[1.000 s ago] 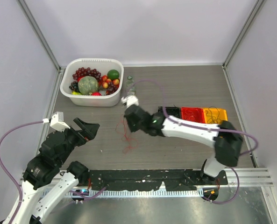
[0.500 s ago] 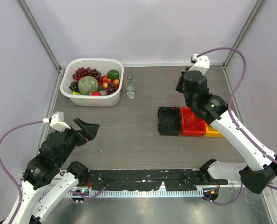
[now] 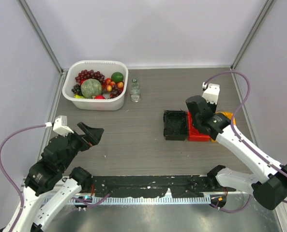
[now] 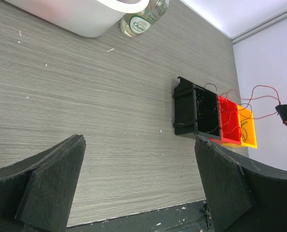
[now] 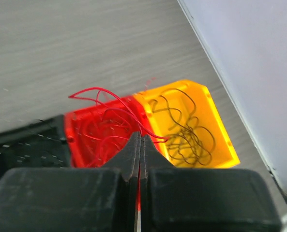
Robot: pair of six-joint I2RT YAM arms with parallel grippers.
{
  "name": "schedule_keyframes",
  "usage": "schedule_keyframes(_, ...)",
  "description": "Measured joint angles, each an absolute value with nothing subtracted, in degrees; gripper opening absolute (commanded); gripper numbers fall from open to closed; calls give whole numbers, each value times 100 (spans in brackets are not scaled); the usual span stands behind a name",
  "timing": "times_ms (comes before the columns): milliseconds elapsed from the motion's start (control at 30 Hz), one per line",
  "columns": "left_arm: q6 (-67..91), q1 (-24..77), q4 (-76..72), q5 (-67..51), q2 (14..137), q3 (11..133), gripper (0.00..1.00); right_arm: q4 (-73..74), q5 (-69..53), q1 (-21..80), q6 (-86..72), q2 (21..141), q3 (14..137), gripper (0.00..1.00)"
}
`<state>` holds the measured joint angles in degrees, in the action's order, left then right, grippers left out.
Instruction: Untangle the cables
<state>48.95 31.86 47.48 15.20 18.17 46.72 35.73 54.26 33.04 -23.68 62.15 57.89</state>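
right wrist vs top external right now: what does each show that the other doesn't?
Right wrist only: red wires heaped in the red bin, dark wires coiled in the yellow bin, and the right claw shut on a red strand.
Top external only: the white fruit tub, the bottle, and the left claw, open and well away from the bins.
Both: the black bin next to the red and yellow ones on the table.
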Motion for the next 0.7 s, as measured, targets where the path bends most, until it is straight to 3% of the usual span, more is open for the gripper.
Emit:
schedule_keyframes(400, 4904, 3186, 4678, 1389, 1935, 4604, 99, 4145, 5931, 3288, -2746, 5846, 5476, 1)
schedule_keyframes(700, 4930, 3186, 4591, 1234, 1997, 4462, 99, 4287, 4849, 3221, -3743, 6012, 4930, 1)
